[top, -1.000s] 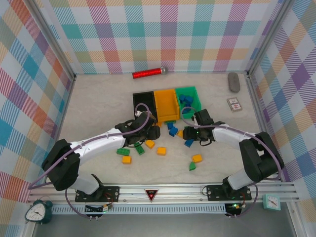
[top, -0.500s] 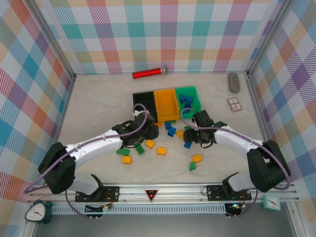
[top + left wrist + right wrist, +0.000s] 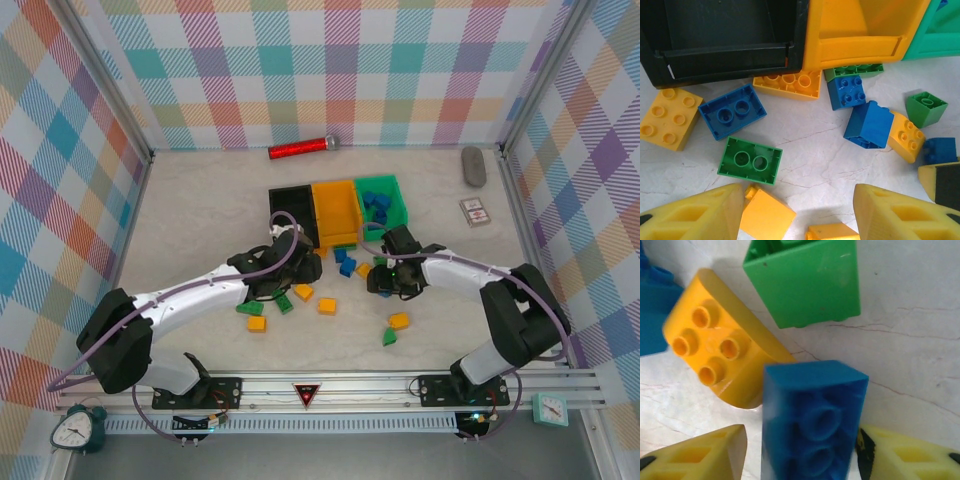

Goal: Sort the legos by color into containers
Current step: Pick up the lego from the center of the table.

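Two arms over scattered legos (image 3: 326, 305).
Empty left fingers (image 3: 700, 215) spread wide; right fingers (image 3: 705, 455) flank a blue brick (image 3: 812, 415), grip unclear.

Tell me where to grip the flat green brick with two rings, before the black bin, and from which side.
I'd pinch the green brick across its two short ends, coming straight down. It lies flat with bare table off both ends; the blue brick crowds one long side, a yellow brick the other.

Bright, even light, soft shadows; close blue brick (image 3: 812, 425) slightly blurry.
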Robot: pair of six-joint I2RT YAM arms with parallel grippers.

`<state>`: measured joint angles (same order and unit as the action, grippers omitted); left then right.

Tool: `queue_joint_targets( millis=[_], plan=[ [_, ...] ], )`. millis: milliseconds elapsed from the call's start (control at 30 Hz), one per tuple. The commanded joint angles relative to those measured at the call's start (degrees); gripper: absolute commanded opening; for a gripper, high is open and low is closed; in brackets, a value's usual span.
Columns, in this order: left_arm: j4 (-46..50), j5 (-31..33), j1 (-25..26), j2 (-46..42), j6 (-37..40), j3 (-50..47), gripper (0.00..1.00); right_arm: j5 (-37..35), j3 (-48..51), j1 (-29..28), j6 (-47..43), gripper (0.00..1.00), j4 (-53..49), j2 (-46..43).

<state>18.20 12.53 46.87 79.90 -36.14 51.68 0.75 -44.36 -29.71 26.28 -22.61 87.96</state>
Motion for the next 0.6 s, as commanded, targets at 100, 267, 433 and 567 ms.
queue_joint_targets(
  millis=[100,267,433,567],
  plan=[
    [1.92,2.58,1.03,-2.77,-0.78,-1.07,0.6,0.7,0.67,-0.43,0.16,0.4,-1.33,-0.47],
    [1.91,1.81,1.05,-1.68,-0.55,-0.46,0.6,-0.37,-0.26,-0.46,-0.08,0.33,-3.26,-3.48],
    [1.85,1.55,1.03,-1.31,-0.5,-0.29,0.6,-1.48,-2.21,-0.43,-0.73,0.33,-5.47,-6.72],
    [2.23,1.77,1.13,-1.86,-0.57,-0.44,0.6,-3.94,-4.99,-0.18,-2.25,0.33,-7.85,-9.21]
  ],
)
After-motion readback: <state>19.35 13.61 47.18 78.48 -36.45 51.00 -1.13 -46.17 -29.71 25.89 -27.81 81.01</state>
